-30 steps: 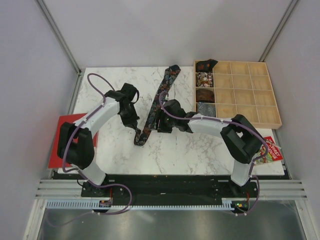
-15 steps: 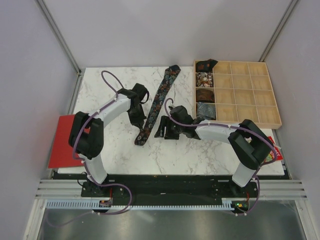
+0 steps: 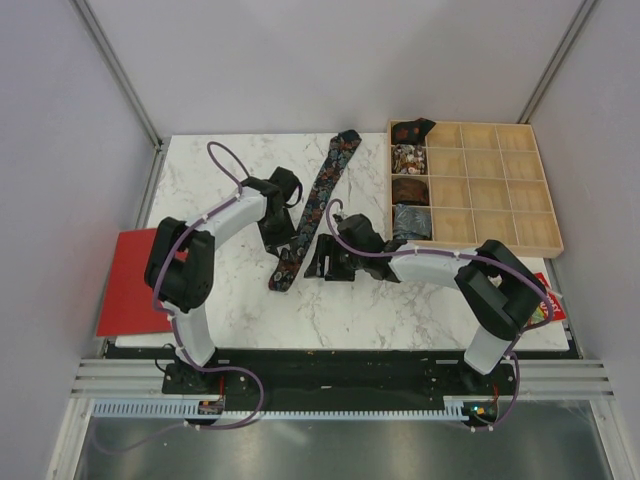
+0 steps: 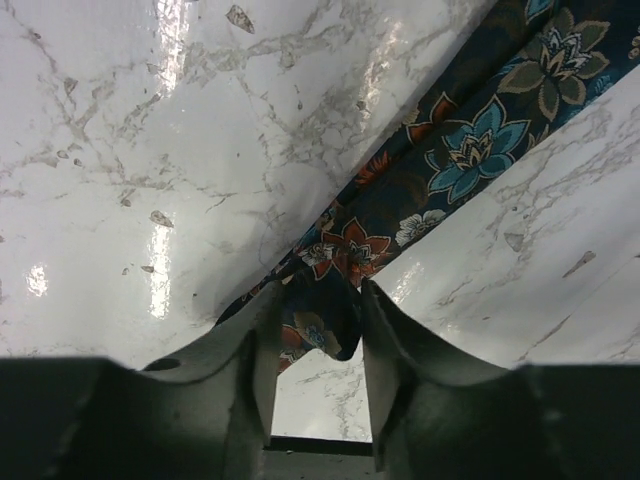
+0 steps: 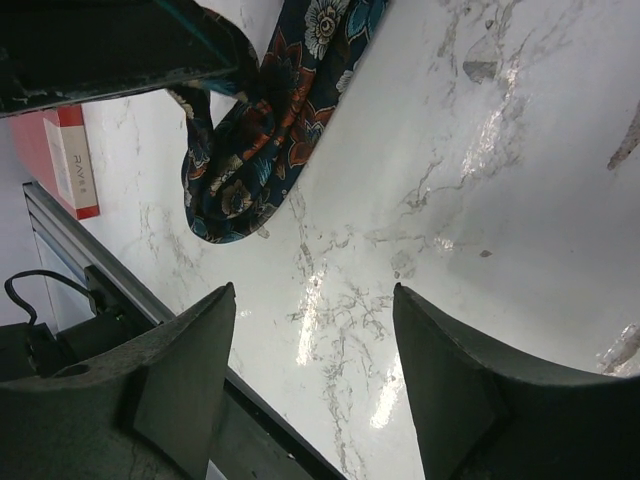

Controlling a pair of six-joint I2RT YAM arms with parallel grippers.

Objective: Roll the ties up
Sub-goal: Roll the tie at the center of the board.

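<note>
A long black tie (image 3: 318,195) with red, blue and orange flowers lies slantwise on the marble table (image 3: 220,190), its near end folded by my left gripper (image 3: 281,243). In the left wrist view the tie (image 4: 450,160) runs up to the right. Its fold sits loosely between the parted fingers of the left gripper (image 4: 320,290), which is open. My right gripper (image 3: 318,265) hovers just right of the tie's near end. It is open over bare marble with nothing between its fingers (image 5: 313,292). The folded end of the tie (image 5: 245,150) lies ahead of it.
A wooden tray (image 3: 500,190) with many compartments stands at the back right, with rolled ties (image 3: 408,160) in its left column. A red booklet (image 3: 125,285) lies on the table's left edge and a colourful packet (image 3: 545,300) at the right front.
My left arm has swung right along the tie and its jaws have come apart from shut. The right gripper has drawn back off the tie toward the near side and widened slightly.
</note>
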